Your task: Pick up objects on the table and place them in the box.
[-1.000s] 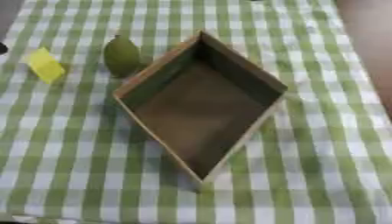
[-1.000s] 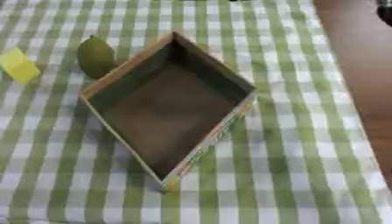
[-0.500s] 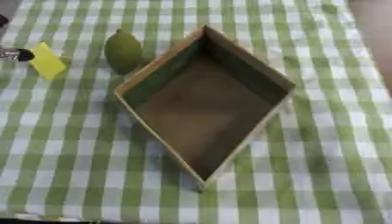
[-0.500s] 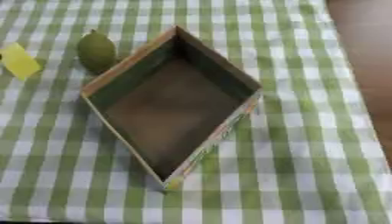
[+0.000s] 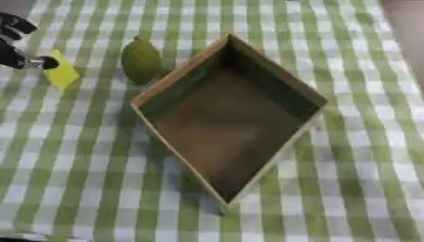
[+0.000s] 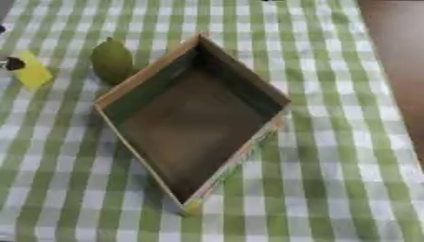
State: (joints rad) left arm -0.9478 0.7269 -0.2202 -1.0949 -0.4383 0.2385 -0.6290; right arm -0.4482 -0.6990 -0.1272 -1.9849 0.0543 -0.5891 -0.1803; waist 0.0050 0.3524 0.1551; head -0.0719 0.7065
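Left eye view: a green-and-white checked tablecloth [image 5: 356, 156] covers the whole work area, and the box [image 5: 228, 120] sits at the middle, turned like a diamond with one corner pointing to 12 o'clock and another to 6. Its brown floor is bare and its walls stand upright. Just off the box's 10 o'clock wall there's a green pear-shaped fruit [image 5: 141, 60], stem end toward 12 o'clock, right beside the wall; whether it touches I can't tell. Further out at 9 o'clock from the fruit lies a small yellow block [image 5: 61, 72], flat on the cloth and clear of the fruit. The left hand [image 5: 16, 45] comes in at the frame's 10 o'clock edge, black, only partly in view. One dark fingertip [image 5: 48, 62] meets the yellow block's near edge. Fingers spread or curled? Spread.

Right eye view: same layout, shifted left. The box fills the centre, the fruit hugs its 10 o'clock wall, and the yellow block sits near the frame's 9 o'clock edge. Only a dark fingertip shows beside the block here. A strip of brown bare table [image 6: 397, 61] runs down the 3 o'clock side past the cloth. The right hand shows in neither view.
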